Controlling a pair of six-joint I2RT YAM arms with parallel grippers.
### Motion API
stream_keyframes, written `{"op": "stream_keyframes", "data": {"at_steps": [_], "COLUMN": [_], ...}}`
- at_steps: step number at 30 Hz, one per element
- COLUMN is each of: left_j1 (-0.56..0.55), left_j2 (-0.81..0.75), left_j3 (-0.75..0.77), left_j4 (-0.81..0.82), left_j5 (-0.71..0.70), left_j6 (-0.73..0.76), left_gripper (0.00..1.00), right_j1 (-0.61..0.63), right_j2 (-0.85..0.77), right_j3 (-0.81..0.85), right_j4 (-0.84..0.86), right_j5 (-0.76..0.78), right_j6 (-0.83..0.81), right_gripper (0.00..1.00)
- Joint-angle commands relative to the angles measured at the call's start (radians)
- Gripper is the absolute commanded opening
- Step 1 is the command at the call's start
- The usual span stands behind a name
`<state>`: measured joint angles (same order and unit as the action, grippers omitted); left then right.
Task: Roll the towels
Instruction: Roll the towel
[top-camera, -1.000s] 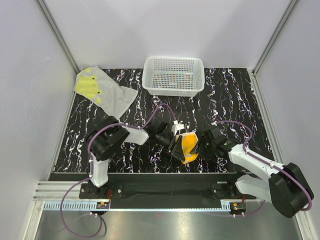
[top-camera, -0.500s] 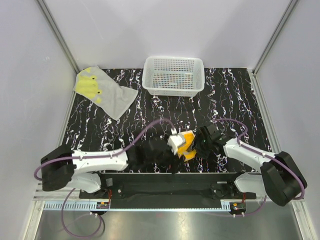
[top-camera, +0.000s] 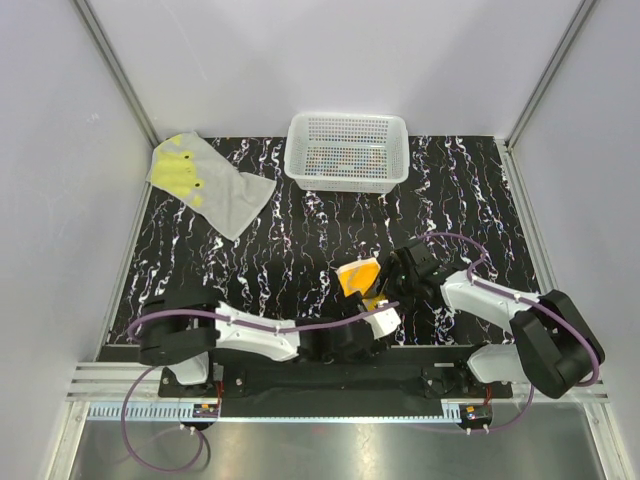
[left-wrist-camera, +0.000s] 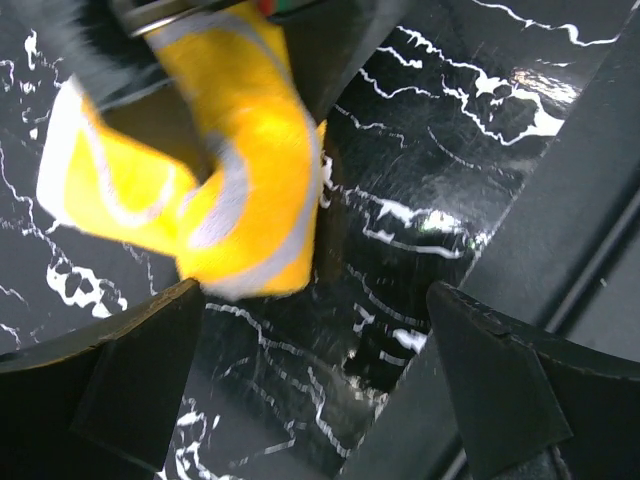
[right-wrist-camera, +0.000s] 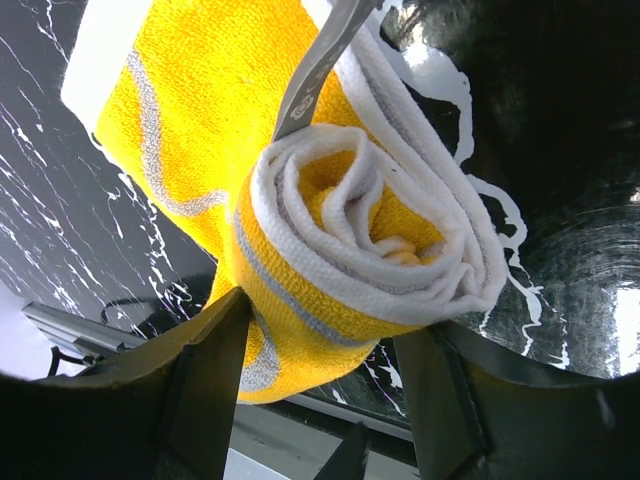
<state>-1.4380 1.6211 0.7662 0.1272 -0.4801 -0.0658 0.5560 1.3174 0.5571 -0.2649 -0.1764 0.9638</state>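
Partly rolled orange towel points its spiral end into the right pincer, grip unclear; left pincer gapes empty.

orange towel: bundled, white-striped, lying on black marbled table | left gripper: jaws spread wide, towel just beyond fingertips

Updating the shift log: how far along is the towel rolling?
Partway: the orange towel is partly rolled into a coil. In hand: the right gripper straddles that roll; the left gripper is open, holding nothing. Left: the grey towel lies flat in the far left corner, unrolled.
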Motion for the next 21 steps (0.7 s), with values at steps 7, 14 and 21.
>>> {"op": "stream_keyframes", "data": {"at_steps": [7, 14, 21], "left_j1": [0.002, 0.094, 0.162], "left_j2": [0.128, 0.154, 0.138], "left_j3": [0.123, 0.125, 0.108], "left_j4": [0.074, 0.063, 0.078], "left_j5": [-0.129, -0.065, 0.078], "left_j6": [0.046, 0.005, -0.014], "left_gripper": [0.99, 0.64, 0.00], "right_j1": [0.007, 0.007, 0.008], "right_j2": [0.062, 0.065, 0.056], "right_j3": [-0.040, -0.057, -0.057], "right_j4": [-0.020, -0.005, -0.008], "right_j5": [-0.012, -0.032, -0.041], "right_j6": [-0.051, -0.056, -0.059], "right_gripper": [0.66, 0.66, 0.66]}}
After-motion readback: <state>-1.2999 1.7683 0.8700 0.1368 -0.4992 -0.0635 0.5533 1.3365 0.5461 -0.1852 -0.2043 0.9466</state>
